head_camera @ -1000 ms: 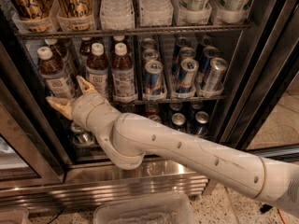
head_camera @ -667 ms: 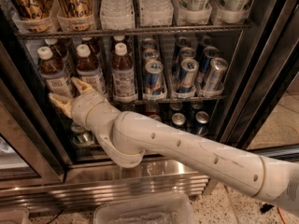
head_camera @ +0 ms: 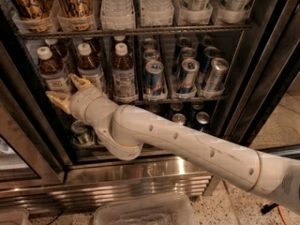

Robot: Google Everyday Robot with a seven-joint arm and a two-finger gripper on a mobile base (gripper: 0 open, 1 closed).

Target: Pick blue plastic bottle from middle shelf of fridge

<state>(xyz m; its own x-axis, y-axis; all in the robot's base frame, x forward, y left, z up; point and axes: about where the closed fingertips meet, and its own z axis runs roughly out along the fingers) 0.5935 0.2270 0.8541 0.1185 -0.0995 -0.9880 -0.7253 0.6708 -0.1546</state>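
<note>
Three small white-capped bottles of dark liquid stand at the left of the middle shelf (head_camera: pixel 187 99) of the fridge (head_camera: pixel 262 78): one at the far left (head_camera: pixel 52 71), one in the middle (head_camera: pixel 90 65) and one on the right (head_camera: pixel 123 71). My gripper (head_camera: pixel 68 91), at the end of a white arm coming from the lower right, is open and empty. It sits in front of the lower parts of the left and middle bottles. One tan finger (head_camera: pixel 79 82) lies against the middle bottle's label and the other (head_camera: pixel 57 99) lies below the left bottle.
Blue-and-silver cans (head_camera: pixel 153 78) fill the right of the middle shelf. Tall clear bottles (head_camera: pixel 117 3) and cups stand on the rack above, and cans (head_camera: pixel 82 132) on the rack below. Also in view are the ribbed steel base (head_camera: pixel 140 177), a clear plastic bin (head_camera: pixel 140 212) on the floor and the black door frame on both sides.
The gripper has shifted slightly up and to the left, closer to the left bottles. Its fingers stay spread. The middle bottle has moved to the left.
</note>
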